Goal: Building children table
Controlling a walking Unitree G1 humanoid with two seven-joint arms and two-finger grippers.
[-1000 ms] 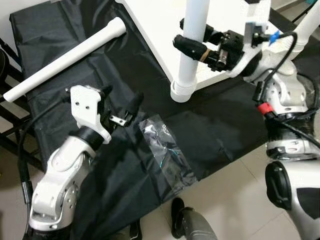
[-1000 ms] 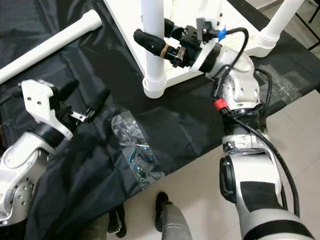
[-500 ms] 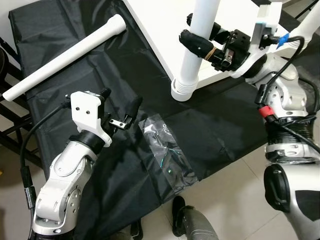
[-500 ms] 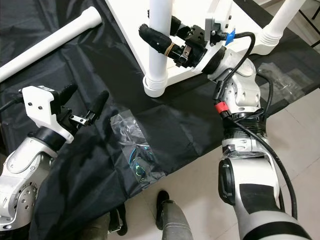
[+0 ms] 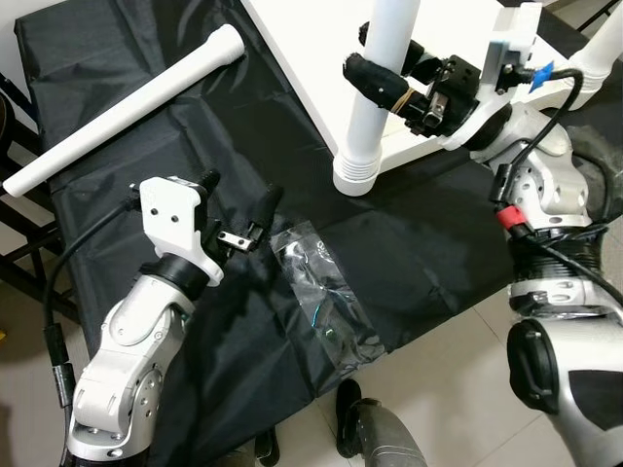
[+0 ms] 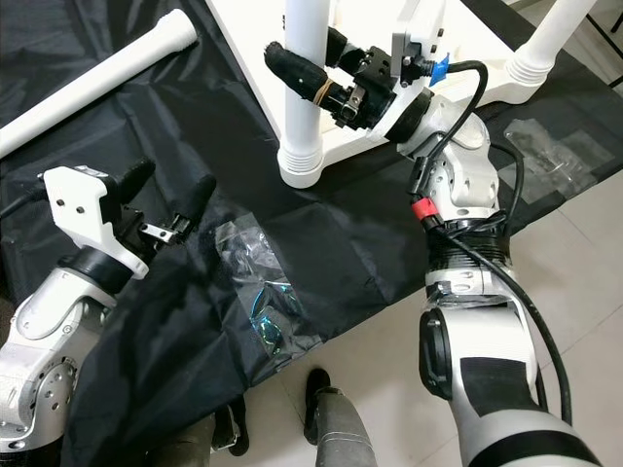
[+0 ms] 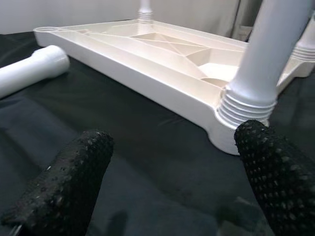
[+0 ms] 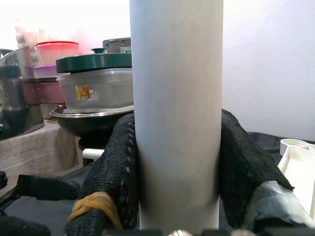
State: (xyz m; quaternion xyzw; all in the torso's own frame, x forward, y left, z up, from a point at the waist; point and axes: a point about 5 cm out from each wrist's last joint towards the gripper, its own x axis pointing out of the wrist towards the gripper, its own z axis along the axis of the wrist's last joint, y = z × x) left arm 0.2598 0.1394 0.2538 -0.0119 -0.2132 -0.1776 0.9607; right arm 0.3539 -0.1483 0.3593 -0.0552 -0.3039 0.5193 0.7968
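A white table top (image 5: 311, 58) lies upside down on a black cloth (image 5: 428, 243). An upright white leg (image 5: 378, 92) stands in its near corner socket (image 5: 352, 180), and my right gripper (image 5: 382, 70) is shut on that leg, one black finger on each side (image 8: 115, 172). A loose white leg (image 5: 127, 107) lies on the cloth at the far left. My left gripper (image 5: 241, 199) is open low over the cloth, between the loose leg and a clear plastic bag (image 5: 321, 292). Another fitted leg (image 6: 540, 44) stands at the far right corner.
The clear bag lies near the cloth's front edge. A second clear bag (image 6: 545, 146) lies at the right. Tiled floor (image 5: 458, 389) shows below the cloth, with a shoe (image 5: 375, 438) at the bottom. Stacked food containers (image 8: 93, 78) stand behind in the right wrist view.
The right gripper stays shut on the upright leg, its hold shifting only slightly. The left gripper has barely moved.
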